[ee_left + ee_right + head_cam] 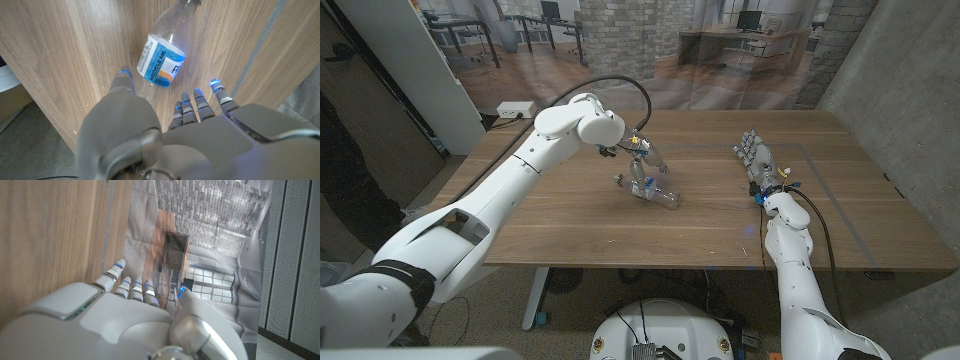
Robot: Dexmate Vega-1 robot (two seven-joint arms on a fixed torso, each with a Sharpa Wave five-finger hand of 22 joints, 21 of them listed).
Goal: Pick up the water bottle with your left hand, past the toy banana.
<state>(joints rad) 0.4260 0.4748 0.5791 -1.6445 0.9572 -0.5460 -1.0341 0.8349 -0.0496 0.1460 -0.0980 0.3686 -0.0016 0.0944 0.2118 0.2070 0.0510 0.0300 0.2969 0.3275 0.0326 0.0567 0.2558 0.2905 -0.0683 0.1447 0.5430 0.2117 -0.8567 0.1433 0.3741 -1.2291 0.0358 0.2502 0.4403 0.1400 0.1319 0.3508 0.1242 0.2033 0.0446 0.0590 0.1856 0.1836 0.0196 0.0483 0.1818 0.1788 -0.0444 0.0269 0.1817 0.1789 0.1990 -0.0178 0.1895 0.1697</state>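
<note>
Water bottle [653,191]: clear plastic, laid on its side near the middle of the wooden table [570,230]; a blue and white label [161,65] is wrapped round its body, as seen in the left wrist view.
Left hand [642,152]: held just above and behind the bottle; the fingers [196,102] are spread apart and extended toward the bottle, with the thumb on the other side; nothing is grasped, and contact with the bottle cannot be confirmed.
Left arm [510,190]: white, stretched diagonally across the table from the near left corner.
Right hand [758,160]: held above the right part of the table, well apart from the bottle; its fingers [125,285] are extended and slightly parted, nothing held.
Backdrop [620,40]: a printed office scene with brick walls, hung behind the table's far edge.
</note>
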